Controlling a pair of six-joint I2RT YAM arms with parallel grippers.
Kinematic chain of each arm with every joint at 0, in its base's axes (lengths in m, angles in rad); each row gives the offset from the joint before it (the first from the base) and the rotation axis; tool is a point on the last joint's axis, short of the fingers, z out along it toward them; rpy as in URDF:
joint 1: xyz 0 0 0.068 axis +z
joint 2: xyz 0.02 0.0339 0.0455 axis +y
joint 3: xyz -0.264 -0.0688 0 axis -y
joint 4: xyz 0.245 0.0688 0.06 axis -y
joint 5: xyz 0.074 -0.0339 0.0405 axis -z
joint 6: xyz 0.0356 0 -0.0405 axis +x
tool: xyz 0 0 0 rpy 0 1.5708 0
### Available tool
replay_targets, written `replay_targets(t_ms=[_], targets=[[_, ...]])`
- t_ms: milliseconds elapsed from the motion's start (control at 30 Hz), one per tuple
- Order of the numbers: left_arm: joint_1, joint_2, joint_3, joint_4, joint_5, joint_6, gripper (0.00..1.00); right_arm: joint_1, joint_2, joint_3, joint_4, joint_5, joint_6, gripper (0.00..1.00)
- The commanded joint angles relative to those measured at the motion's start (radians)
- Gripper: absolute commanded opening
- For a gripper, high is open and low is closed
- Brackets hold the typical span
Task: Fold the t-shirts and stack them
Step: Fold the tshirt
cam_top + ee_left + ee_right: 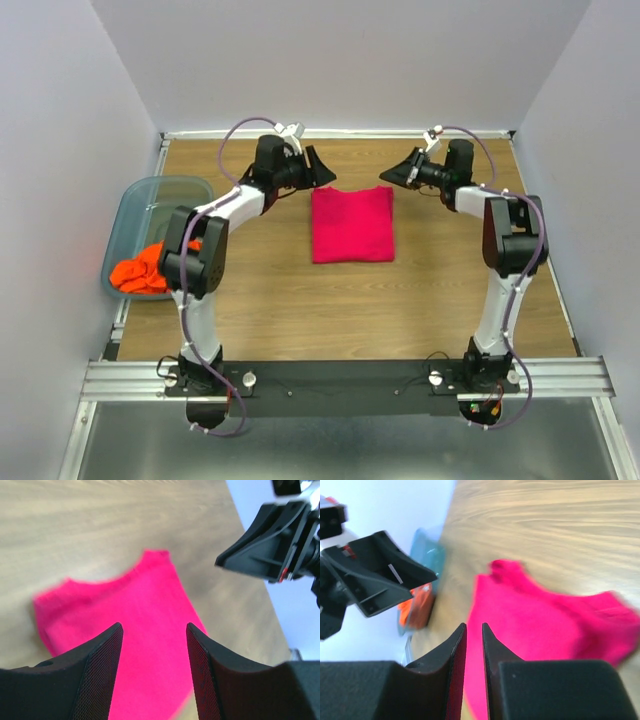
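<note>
Tabletop [450,300] surface is wood-grained and serves as the folding area. The translucent blue-grey bin [135,200] sits at its left edge, beside the left arm, and probably acts as the supply container. The magenta-pink t-shirt [352,224] lies flat on the far central part of the table as a compact rectangle with squared edges. This suggests its fold is complete and that it is positioned as the base of the stack. The orange t-shirt [140,270] is bunched unfolded at the near end of the bin, so it is judged to be the next item to process. Both arms hover just beyond the far corners of the pink t-shirt, one at each side, facing one another and touching no cloth. The left gripper [154,626] has its jaws spread well apart with nothing between them. The right gripper [474,626] shows only a narrow slit between its jaws and also holds nothing. Being nearer the bin, the left arm appears better placed to fetch the orange t-shirt.
</note>
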Motion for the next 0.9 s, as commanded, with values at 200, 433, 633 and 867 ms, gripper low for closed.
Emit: replay_targets(t_ms=[200,433,633,867], targets=[[0.037,0.302,0.155,-0.142,0.007,0.057,0.62,-0.005,0.266,0.103,-0.038,0.102,0.061,0.30],[0.065,0.270,0.100,-0.143,-0.017,0.072,0.62,-0.007,0.180,0.035,-0.101,0.171,-0.033,0.43],[0.068,-0.002,0.051,-0.250,-0.178,0.181,0.65,-0.005,-0.048,-0.016,-0.344,0.315,-0.179,0.68],[0.070,-0.388,-0.089,-0.413,-0.575,0.327,0.71,0.070,-0.213,-0.043,-0.761,0.606,-0.291,0.80]])
